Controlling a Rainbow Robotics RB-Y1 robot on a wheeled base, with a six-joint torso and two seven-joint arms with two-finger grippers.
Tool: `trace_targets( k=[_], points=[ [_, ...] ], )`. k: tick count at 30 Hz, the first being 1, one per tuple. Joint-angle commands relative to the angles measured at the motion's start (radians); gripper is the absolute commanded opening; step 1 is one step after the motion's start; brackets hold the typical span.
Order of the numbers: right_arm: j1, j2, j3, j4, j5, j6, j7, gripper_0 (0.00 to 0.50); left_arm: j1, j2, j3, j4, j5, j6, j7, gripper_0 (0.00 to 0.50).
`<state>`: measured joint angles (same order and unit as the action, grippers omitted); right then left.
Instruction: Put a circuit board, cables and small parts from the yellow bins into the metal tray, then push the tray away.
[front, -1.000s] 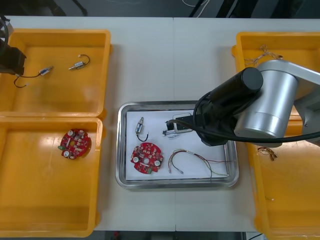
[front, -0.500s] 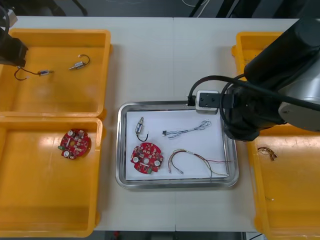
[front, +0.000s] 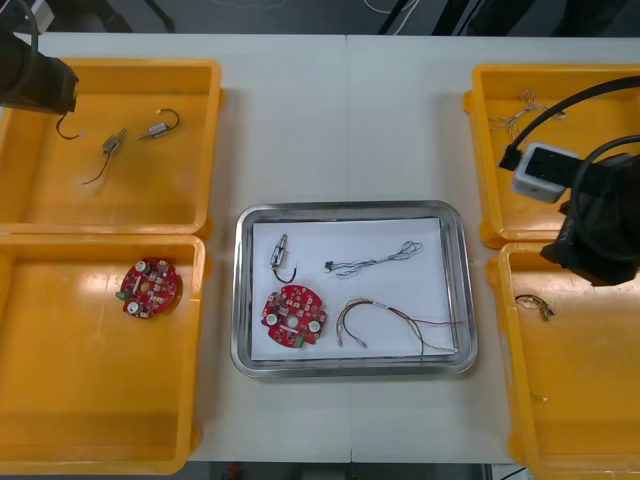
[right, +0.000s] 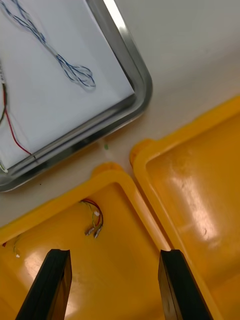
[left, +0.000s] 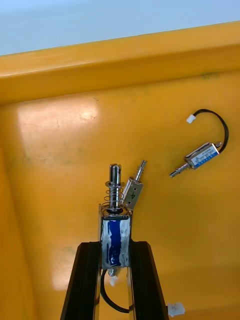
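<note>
Clamping a blue-labelled small metal part (left: 115, 225), left gripper (left: 115, 246) hangs left of the shiny metal tray; right gripper (right: 114, 255) idles opposite, fingers apart.

Four yellow bins (front: 212, 150), two at each side of the tabletop (front: 340, 120). One metal tray (front: 460, 290). Two round red circuit boards (front: 294, 317): one in the tray, the other board (front: 150, 287) in the near left bin. Four small metal parts (front: 281, 250): one in the tray, three at the far left bin. Four cables: a blue-and-white cable (front: 375, 262) and a red-and-yellow cable (front: 390, 325) in the tray, and one small tangle (front: 533, 305) in each right bin.
</note>
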<state>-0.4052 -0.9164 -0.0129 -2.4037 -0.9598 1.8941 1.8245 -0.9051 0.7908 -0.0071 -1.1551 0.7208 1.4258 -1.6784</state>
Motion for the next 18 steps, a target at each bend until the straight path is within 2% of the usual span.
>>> trace_targets(
  k=[1, 5, 10, 17, 18],
  points=[
    [0.114, -0.033, -0.187, -0.015, 0.0, 0.026, -0.036, 0.5, -0.021, 0.008, -0.022, -0.043, 0.009, -0.001, 0.143, 0.0],
    [0.195, -0.032, -0.323, 0.008, -0.023, 0.026, -0.054, 0.5, -0.006, 0.008, -0.022, -0.041, 0.0, -0.004, 0.135, 0.0],
    [0.309, -0.032, -0.481, 0.055, -0.099, 0.026, -0.149, 0.5, 0.0, 0.008, -0.022, -0.041, -0.003, -0.004, 0.131, 0.0],
    [0.401, -0.032, -0.559, 0.067, -0.06, 0.026, -0.283, 0.5, -0.001, 0.007, -0.022, -0.058, -0.003, 0.016, 0.157, 0.0],
    [0.419, -0.032, -0.565, 0.075, -0.051, 0.026, -0.332, 0.5, -0.001, 0.007, -0.022, -0.075, -0.009, 0.039, 0.166, 0.0]
  ],
)
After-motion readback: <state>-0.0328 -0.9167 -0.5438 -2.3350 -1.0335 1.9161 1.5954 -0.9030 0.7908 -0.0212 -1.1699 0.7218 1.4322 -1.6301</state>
